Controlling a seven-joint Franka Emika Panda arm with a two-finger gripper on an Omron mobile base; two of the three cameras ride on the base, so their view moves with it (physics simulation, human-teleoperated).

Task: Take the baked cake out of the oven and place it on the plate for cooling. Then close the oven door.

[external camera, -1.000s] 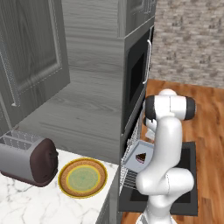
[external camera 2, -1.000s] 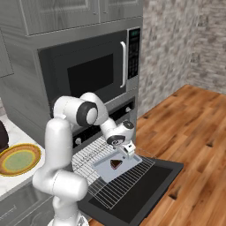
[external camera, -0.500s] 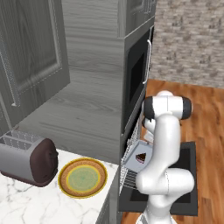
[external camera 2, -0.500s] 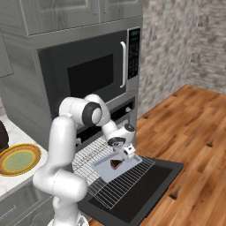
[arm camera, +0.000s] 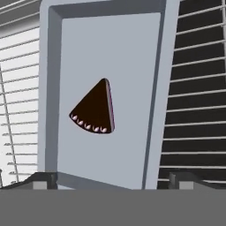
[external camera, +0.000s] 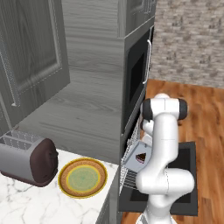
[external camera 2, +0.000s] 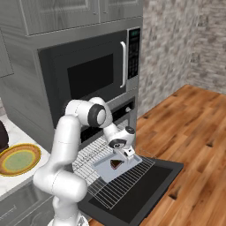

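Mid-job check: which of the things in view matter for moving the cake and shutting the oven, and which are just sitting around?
Job:
baked cake
baking tray under it
pulled-out wire rack
open oven door
plate
open gripper above the cake

Bystanders:
toaster
microwave

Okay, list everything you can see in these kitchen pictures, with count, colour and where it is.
cake slice: one, dark brown wedge, on the tray
tray: one, grey, on the pulled-out rack
rack: one, pale wire, over the open oven door
oven door: one, black, folded down flat
microwave: one, black, above the oven
plate: one, yellow rim, green centre, on the marble counter
toaster: one, silver and dark brown, beside the plate
gripper: one, open, over the tray
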